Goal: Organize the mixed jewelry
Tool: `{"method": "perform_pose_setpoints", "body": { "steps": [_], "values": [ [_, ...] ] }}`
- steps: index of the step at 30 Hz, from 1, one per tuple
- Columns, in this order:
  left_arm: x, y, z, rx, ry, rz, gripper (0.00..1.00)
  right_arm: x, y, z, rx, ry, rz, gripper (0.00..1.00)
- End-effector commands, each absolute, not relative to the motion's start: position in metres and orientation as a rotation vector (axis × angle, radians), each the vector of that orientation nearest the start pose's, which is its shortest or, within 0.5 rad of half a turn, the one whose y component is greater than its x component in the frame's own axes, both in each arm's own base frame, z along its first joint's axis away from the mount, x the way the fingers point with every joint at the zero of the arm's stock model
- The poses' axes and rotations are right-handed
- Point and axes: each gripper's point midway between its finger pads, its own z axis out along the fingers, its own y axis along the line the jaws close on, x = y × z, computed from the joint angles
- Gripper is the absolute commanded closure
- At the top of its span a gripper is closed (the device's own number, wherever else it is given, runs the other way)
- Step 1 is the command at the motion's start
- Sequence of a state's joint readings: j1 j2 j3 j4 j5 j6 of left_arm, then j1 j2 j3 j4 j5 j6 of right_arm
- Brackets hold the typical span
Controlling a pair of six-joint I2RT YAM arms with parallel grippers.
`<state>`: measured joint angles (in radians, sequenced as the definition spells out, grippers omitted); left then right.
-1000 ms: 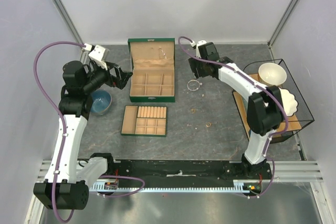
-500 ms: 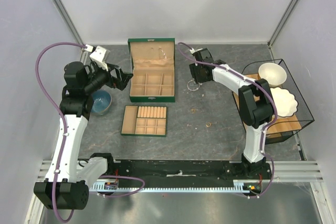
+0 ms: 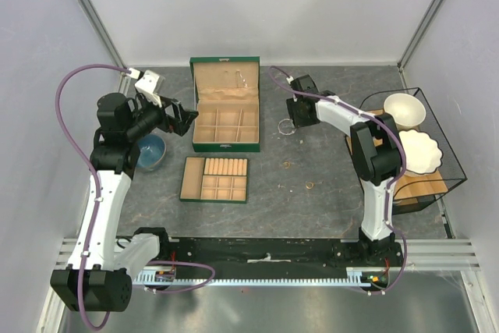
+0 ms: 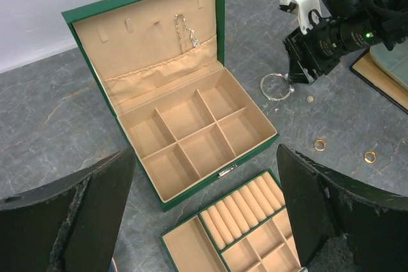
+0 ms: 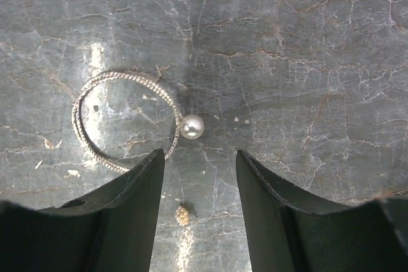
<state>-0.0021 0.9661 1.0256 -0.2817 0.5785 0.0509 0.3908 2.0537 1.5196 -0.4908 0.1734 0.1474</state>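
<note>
Right arm folded in since a second ago, gripper came down over bangle, jaws narrower.
- Near, left of table centre: tan compartmented tray (image 3: 214,179). Small gold rings (image 4: 319,145) loose on bare table (image 3: 312,216) to its right.
- Left gripper (image 3: 185,116) spread wide, empty, beside left wall of open green box (image 3: 226,115).
- Far right of box: silver bangle (image 5: 124,122) with pearl lies flat on table.
- Right gripper (image 5: 199,157) over it, jaws apart, nothing clamped. Pearl just beyond gap, one fingertip (image 5: 137,189) at bangle's rim.

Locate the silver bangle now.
In the top view the silver bangle lies on the table right of the green box, just beneath the right gripper.
</note>
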Motion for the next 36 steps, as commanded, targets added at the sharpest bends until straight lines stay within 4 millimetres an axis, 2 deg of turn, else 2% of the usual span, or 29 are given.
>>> {"method": "perform_pose_setpoints", "body": {
  "steps": [1, 12, 15, 26, 36],
  "values": [
    [0.317, -0.097, 0.324, 0.504, 1.668, -0.465, 0.01, 0.462, 0.162, 0.042, -0.200, 2.556, 0.016, 0.44],
    [0.318, -0.097, 0.321, 0.504, 1.672, -0.467, 0.01, 0.465, 0.172, 0.038, -0.207, 2.571, 0.075, 0.46],
    [0.318, -0.097, 0.322, 0.506, 1.670, -0.466, 0.01, 0.465, 0.171, 0.041, -0.203, 2.568, 0.079, 0.46],
    [0.320, -0.097, 0.318, 0.505, 1.677, -0.471, 0.01, 0.473, 0.178, 0.073, -0.190, 2.509, 0.151, 0.47],
    [0.321, -0.097, 0.316, 0.505, 1.684, -0.473, 0.01, 0.483, 0.183, 0.076, -0.209, 2.499, 0.163, 0.47]
  ]
}}
